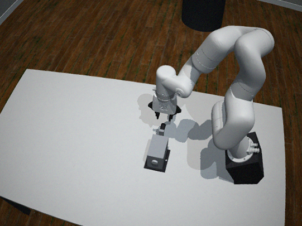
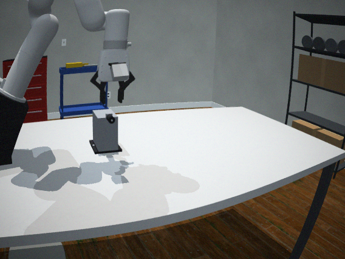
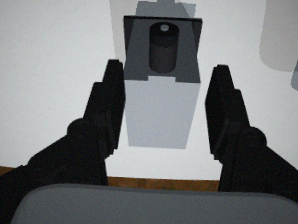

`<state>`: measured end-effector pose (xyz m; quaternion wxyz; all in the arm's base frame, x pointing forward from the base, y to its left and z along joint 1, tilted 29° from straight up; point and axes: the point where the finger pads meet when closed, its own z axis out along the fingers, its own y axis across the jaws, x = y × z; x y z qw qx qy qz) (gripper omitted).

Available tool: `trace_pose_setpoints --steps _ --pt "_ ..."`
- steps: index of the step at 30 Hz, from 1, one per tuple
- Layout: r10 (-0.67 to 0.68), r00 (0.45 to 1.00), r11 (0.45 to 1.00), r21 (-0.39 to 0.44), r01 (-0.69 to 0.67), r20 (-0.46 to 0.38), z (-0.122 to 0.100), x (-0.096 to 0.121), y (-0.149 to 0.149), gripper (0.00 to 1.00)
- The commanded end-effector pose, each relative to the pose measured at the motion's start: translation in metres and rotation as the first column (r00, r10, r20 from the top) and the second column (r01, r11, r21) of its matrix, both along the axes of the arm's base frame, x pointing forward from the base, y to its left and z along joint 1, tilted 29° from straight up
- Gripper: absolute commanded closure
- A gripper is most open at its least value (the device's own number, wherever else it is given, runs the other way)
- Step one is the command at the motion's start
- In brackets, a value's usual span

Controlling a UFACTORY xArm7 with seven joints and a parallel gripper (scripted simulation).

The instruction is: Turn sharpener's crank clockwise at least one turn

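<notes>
while pincer [image 2: 112,98] hangs open | knob [image 2: 110,118] just below, untouched

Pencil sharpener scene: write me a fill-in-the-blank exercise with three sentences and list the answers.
1. The gripper hangs ___ the pencil sharpener, touching nothing.
2. Its fingers stand ___, with nothing between them.
3. The black knob on the crank sits near the ___ of the sharpener's grey body.

Missing words: above; open; top
</notes>
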<state>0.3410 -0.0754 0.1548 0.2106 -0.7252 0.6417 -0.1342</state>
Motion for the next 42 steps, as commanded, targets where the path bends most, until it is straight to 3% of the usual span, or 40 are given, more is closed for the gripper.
trace_pose_setpoints --steps 1,24,42 --pt "-0.001 1.0 1.0 0.0 0.001 0.003 -0.003 0.003 0.0 0.46" --pt "-0.001 1.0 1.0 0.0 0.001 0.003 -0.027 0.016 0.003 0.46" --pt "-0.001 1.0 1.0 0.0 0.001 0.003 -0.03 0.018 0.004 0.46"
